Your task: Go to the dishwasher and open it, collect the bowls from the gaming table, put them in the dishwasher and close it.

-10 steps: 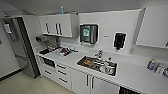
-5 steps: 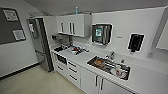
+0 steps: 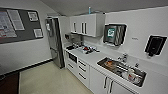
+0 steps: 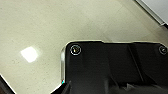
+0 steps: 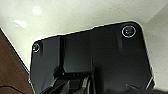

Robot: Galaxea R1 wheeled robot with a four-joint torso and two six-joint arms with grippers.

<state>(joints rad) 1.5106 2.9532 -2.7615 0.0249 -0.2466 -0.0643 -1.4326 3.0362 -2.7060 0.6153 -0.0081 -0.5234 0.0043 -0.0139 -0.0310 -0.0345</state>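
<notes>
Dishwasher: from the head view I cannot tell which of the fronts under the counter [image 3: 96, 58] it is, if any. The white counter runs along the right wall, from the near right to the far corner. Set into its near end is a steel sink [image 3: 140, 81] with dishes lying in it and a tap [image 3: 124, 58] at its far edge. Small clutter lies on the counter's far end.

Below the counter stand white cabinet doors [image 3: 98, 79] with upright handles, then a stack of drawers [image 3: 82, 69], then a small black-fronted microwave [image 3: 72, 58] built in near the far end. White wall cupboards [image 3: 85, 24] hang above the far part of the counter. On the wall over the sink are a dark paper dispenser [image 3: 114, 34] and, further right, a smaller black dispenser [image 3: 154, 45].

A tall steel fridge [image 3: 54, 42] stands in the far corner, just beside the end of the counter. On the left wall hangs a dark notice board [image 3: 18, 25] with papers pinned to it. The floor [image 3: 47, 80] is pale and glossy, with a darker strip at the near left.

Both wrist views look down on this pale floor past the robot's dark plate. The left gripper [image 4: 100, 88] and right gripper [image 5: 75, 87] are in shadow at the picture edges, and I cannot tell whether either is open or closed.
</notes>
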